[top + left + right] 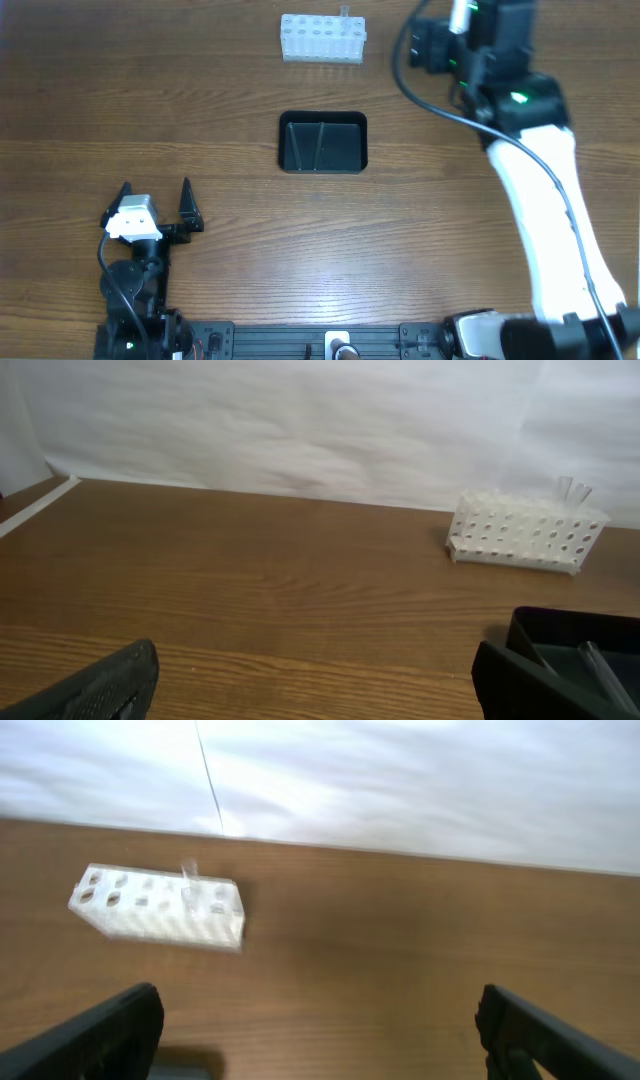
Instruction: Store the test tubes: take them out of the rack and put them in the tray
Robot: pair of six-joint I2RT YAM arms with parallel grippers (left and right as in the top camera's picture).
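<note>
**Test tubes** (573,491). Clear and thin-walled. We judge them light, rigid, slick and easily cracked. They stand upright at one end of the rack (323,38). We count what may be two, though the view is too faint to be sure. The best hold is the bare upper length that shows above the rack's top, taken with a gentle squeeze and drawn straight up.

**Tray** (283,145). Black, at six o'clock of the rack in the top view, near but apart from it. We note a few stored tubes (321,142) lying flat inside.

**Right gripper** (318,1005). Raised at three o'clock of the rack, off its tube-bearing end and touching nothing. The arm stretches long from its base. The fingers are spread wide with nothing between them.

**Left gripper** (156,188). At eight o'clock of the tray and well apart from it. The arm is folded close over its base. We see the fingers wide and empty, pointing toward twelve.
</note>
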